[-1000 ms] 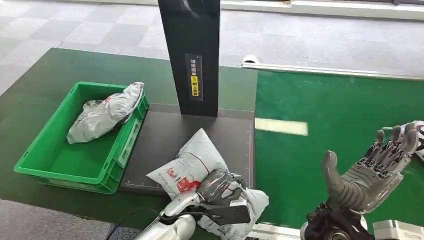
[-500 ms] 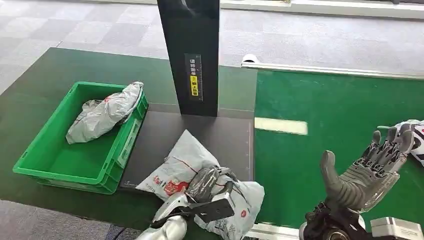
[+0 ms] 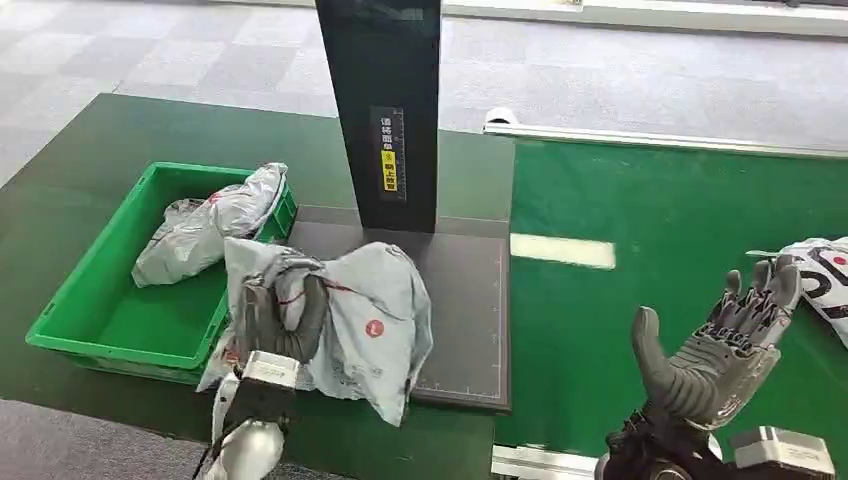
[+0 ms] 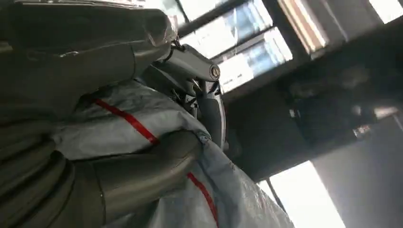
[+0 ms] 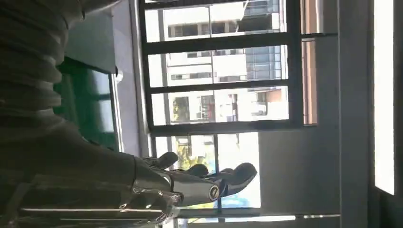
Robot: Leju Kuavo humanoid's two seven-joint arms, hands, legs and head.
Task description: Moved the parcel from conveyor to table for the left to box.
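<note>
My left hand (image 3: 275, 318) grips a crumpled grey plastic parcel (image 3: 370, 320) with red stripes and holds it up above the dark table mat (image 3: 462, 300), close to the green crate (image 3: 95, 325). The left wrist view has the same parcel (image 4: 142, 118) pressed between the thumb and fingers (image 4: 142, 166). Inside the crate lies another grey parcel (image 3: 205, 228). My right hand (image 3: 715, 350) hovers over the green conveyor (image 3: 660, 230) with fingers spread and nothing in it. A white parcel (image 3: 822, 282) lies on the conveyor at the right edge, just beyond that hand.
A tall black post (image 3: 385, 110) with a yellow label stands at the back of the mat. The conveyor's metal rail (image 3: 660, 142) runs along its far side. Dark green table surface (image 3: 120, 130) surrounds the crate.
My left hand has lifted the parcel off the mat's front and swung it left toward the crate. The white parcel on the conveyor has come further into view. My right hand dropped slightly.
</note>
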